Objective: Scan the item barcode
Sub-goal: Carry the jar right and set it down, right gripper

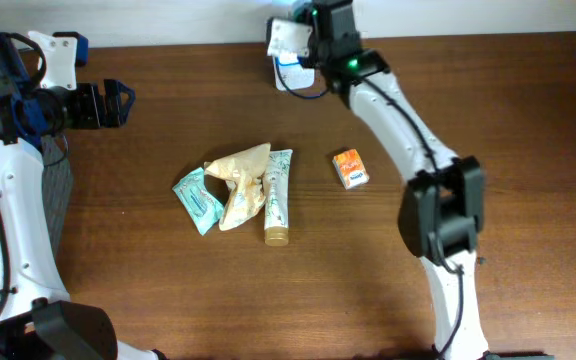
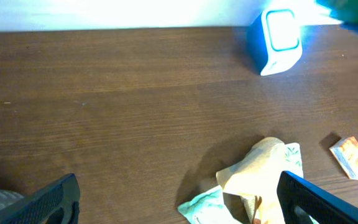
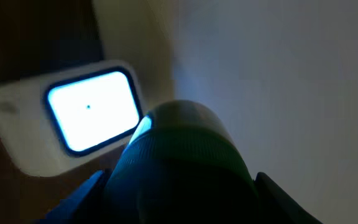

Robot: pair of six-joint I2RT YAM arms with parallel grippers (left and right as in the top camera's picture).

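Right jaws round item [image 3: 180, 163]; scanner [image 3: 91, 113] beyond

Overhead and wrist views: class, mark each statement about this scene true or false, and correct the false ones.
1. The right gripper holds a green item at the scanner. True.
2. The left gripper is shut on the tube. False: it is open, empty and far from the tube.
3. The orange box lies apart from the bag. True.
4. The scanner's window is dark. False: it glows white.
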